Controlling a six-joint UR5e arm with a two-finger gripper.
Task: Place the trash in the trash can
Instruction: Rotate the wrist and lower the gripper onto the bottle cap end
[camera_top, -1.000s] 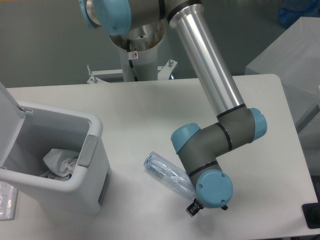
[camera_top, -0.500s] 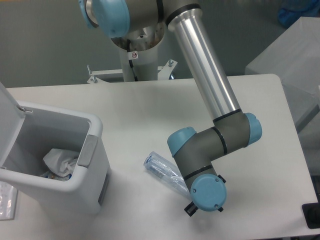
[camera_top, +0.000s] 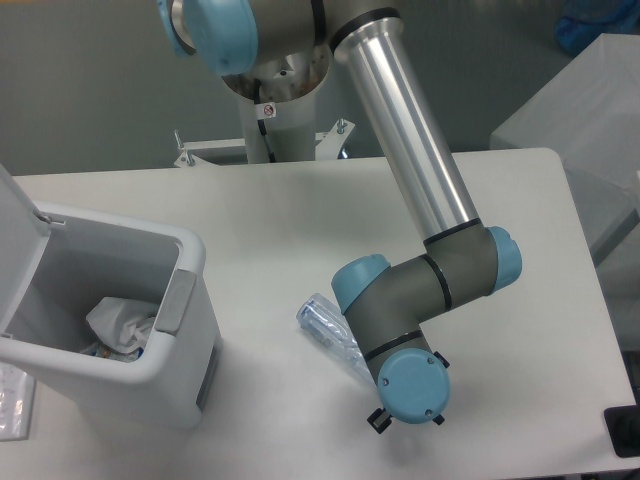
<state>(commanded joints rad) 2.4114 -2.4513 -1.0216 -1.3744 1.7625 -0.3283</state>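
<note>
With the tool (camera_top: 372, 388) hidden behind the wrist, its grip unreadable, the crushed bottle (camera_top: 328, 330) could slip free short of the trash can (camera_top: 190, 330).

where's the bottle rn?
The bottle lies on the table at lower centre of the camera view, right of the trash can, its far end hidden under the arm's wrist.

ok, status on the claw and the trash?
Claw hidden behind the wrist, state unreadable. Crushed clear plastic bottle on the table under the wrist. Crumpled white tissue wad already inside the white rectangular plastic bin, lid open. Path to bin unobstructed.
</note>
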